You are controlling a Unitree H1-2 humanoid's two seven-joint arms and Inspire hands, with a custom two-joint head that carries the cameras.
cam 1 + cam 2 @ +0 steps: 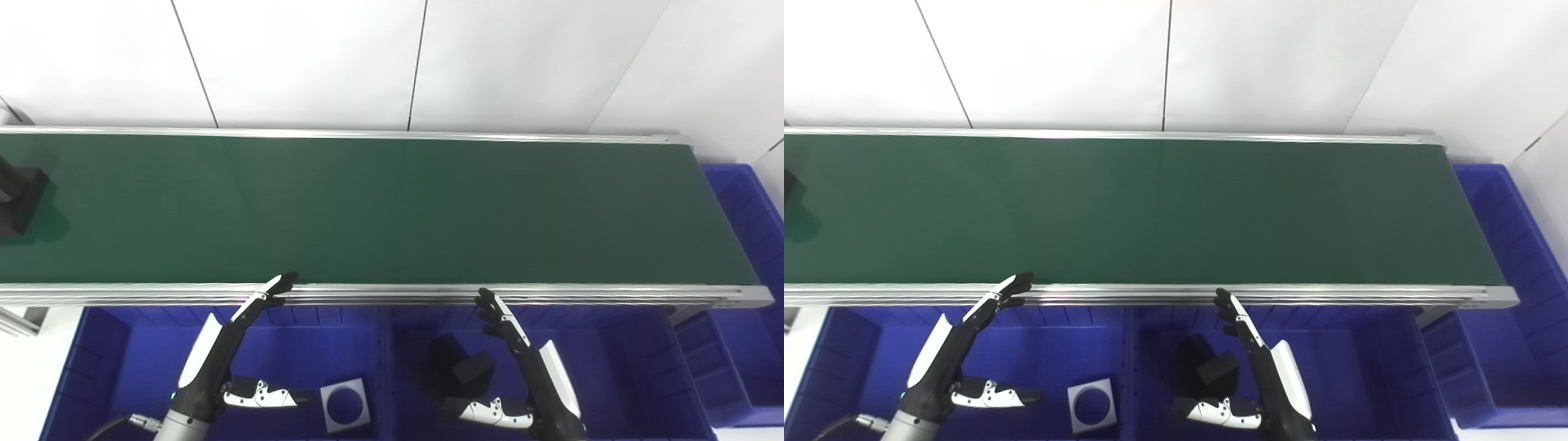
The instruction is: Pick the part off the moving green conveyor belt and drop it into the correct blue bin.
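I see the black part (21,199) at the belt's (392,208) far-left end, nearer my left hand (226,361); both it and the right hand (527,373) hang spread wide and empty.

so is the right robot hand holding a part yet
No, the right robot hand is open and empty, fingers spread over the blue plastic bin, while the black block part sits on the green conveyor belt.

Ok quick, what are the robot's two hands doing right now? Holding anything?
Left hand: open, fingers spread, holding nothing.
Right hand: open, fingers spread, holding nothing.
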